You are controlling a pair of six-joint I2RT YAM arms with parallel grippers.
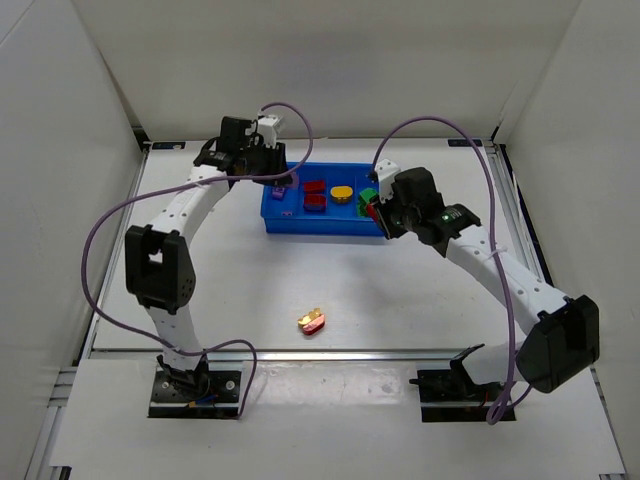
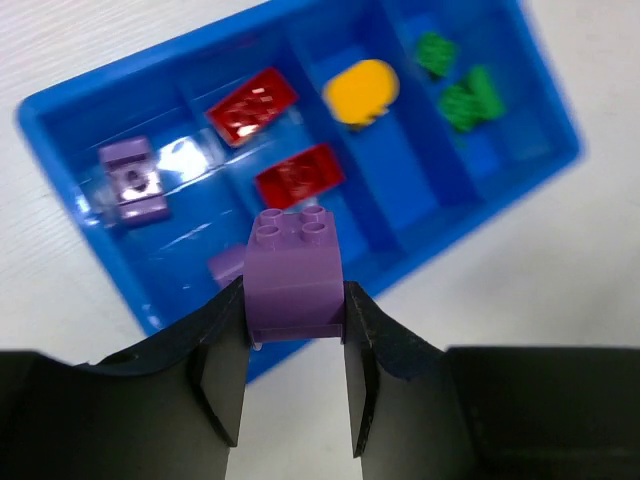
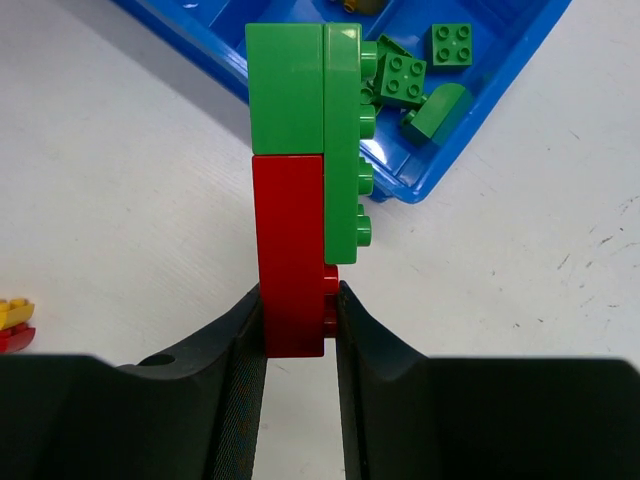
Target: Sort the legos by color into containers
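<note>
A white bench (image 1: 400,300) stands between plain white walls (image 1: 60,150). Nearest the arm bases, one yellow-and-red piece (image 1: 312,320) lies alone on the bench, off to the left of the right gripper (image 3: 297,320) and well apart from it.

The right gripper is clenched on the lower end of a red brick (image 3: 288,250). Green bricks (image 3: 300,100) are joined to the red brick's top and right side, making one upright stack. Just beyond the stack is the corner of the blue tray (image 3: 500,80), with several loose green pieces (image 3: 400,75) in its end compartment.

The left gripper (image 2: 295,320) grasps a purple piece (image 2: 293,270), studs facing away, over the tray's near wall. Beyond it the tray holds two purple pieces (image 2: 132,180) in the compartment to its left and two red pieces (image 2: 300,175) straight ahead. A yellow oval (image 2: 360,92) lies in the next compartment to the right, and the green ones lie farthest right.
</note>
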